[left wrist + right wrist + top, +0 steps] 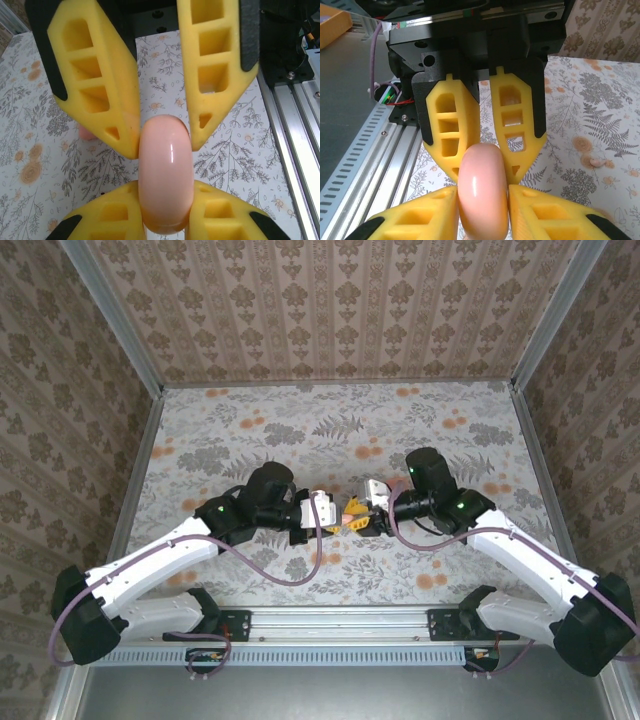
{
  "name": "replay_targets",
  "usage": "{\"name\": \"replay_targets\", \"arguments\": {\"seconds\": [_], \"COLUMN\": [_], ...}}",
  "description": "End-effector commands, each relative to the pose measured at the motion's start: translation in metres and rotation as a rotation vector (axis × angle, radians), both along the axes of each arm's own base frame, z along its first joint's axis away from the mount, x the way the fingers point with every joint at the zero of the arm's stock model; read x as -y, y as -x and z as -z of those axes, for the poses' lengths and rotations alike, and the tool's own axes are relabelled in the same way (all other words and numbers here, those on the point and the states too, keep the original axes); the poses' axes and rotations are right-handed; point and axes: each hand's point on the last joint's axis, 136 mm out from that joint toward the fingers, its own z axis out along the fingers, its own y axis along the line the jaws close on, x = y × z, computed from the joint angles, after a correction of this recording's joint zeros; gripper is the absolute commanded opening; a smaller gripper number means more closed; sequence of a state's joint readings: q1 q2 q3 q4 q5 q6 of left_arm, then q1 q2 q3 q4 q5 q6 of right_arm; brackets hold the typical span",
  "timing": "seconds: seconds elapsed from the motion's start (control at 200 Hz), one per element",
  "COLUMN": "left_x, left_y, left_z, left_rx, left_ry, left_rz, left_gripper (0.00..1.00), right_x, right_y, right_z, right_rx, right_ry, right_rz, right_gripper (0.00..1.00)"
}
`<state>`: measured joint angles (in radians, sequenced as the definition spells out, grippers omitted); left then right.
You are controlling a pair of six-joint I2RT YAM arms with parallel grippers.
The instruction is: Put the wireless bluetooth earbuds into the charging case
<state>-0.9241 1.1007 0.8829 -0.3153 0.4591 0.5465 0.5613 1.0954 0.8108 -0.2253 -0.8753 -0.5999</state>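
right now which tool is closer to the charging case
Neither, it's a tie: the left tool grips the charging case from the left side, and the right tool grips its opposite end from the right.

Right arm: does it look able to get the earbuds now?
Probably not yet: right fingers are shut on the charging case, which the left fingers also grip. The earbuds lie unobstructed on the table, so it must let go first.

The charging case [482, 195] runs off the right wrist view's bottom edge.
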Motion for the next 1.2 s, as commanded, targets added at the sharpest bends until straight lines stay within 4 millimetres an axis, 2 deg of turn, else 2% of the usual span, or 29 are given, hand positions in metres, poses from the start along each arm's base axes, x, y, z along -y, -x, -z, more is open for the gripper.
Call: {"name": "replay_targets", "arguments": {"seconds": [0.0,0.155,0.22,0.305,0.455,0.72,1.025,1.19], "left_x": [0.006,0.007,0.007,0.006,0.001,0.002,0.003,0.002], "left_y": [0.002,0.003,0.003,0.004,0.005,0.009,0.014,0.014], "left_z": [-0.016,-0.018,-0.017,-0.018,-0.026,-0.028,-0.027,-0.029], "left_rx": [0.016,0.014,0.006,0.010,0.008,-0.050,-0.095,-0.096], "left_ry": [0.031,0.043,0.051,0.094,0.221,0.257,0.244,0.245], "left_rz": [0.024,0.027,0.025,0.022,0.019,0.040,0.075,0.074], "left_gripper": [0.13,0.14,0.21,0.36,0.44,0.41,0.28,0.18], "right_x": [-0.006,-0.006,-0.005,-0.003,0.003,0.005,0.004,0.004], "right_y": [0.002,0.001,0.003,0.005,0.012,0.017,0.015,0.015], "right_z": [-0.013,-0.013,-0.013,-0.016,-0.024,-0.027,-0.030,-0.030], "right_rx": [0.034,0.047,0.057,0.079,0.089,0.063,0.068,0.064], "right_ry": [-0.033,-0.031,-0.036,-0.061,-0.129,-0.146,-0.147,-0.143], "right_rz": [-0.042,-0.045,-0.051,-0.059,-0.081,-0.106,-0.100,-0.097], "right_gripper": [0.30,0.20,0.17,0.18,0.20,0.20,0.19,0.20]}}
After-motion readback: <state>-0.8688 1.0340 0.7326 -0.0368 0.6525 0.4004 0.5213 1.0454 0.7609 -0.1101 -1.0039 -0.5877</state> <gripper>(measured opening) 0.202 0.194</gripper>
